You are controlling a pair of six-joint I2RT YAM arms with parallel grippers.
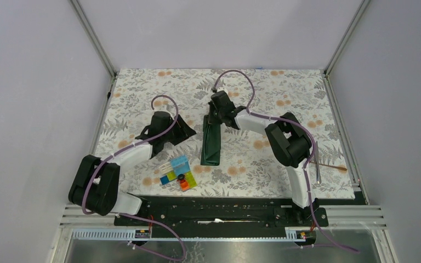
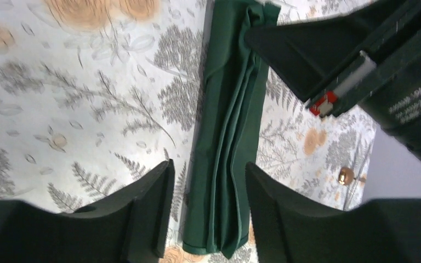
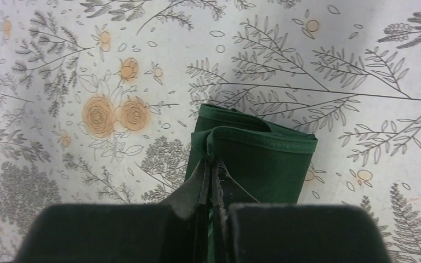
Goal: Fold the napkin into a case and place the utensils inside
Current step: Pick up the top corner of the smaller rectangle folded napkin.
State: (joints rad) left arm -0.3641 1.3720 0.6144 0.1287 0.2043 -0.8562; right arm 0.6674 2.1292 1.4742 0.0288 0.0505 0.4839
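Note:
The dark green napkin (image 1: pixel 210 143) lies folded into a long narrow layered strip on the floral covering. My right gripper (image 1: pixel 214 117) is at the strip's far end, shut on a raised fold of the napkin (image 3: pixel 257 156); in the right wrist view the jaws (image 3: pixel 211 171) pinch the cloth edge. My left gripper (image 1: pixel 191 131) stands open just left of the strip. In the left wrist view the napkin (image 2: pixel 227 137) shows between its spread fingers (image 2: pixel 149 211), untouched. The utensils lie at the right edge: a copper spoon (image 1: pixel 342 168) and a thin silver piece (image 1: pixel 317 171).
A cluster of colourful plastic blocks (image 1: pixel 178 174) sits near the front, left of the napkin's near end. The right arm's elbow (image 1: pixel 289 143) rises between the napkin and the utensils. A metal frame (image 1: pixel 337 126) borders the table.

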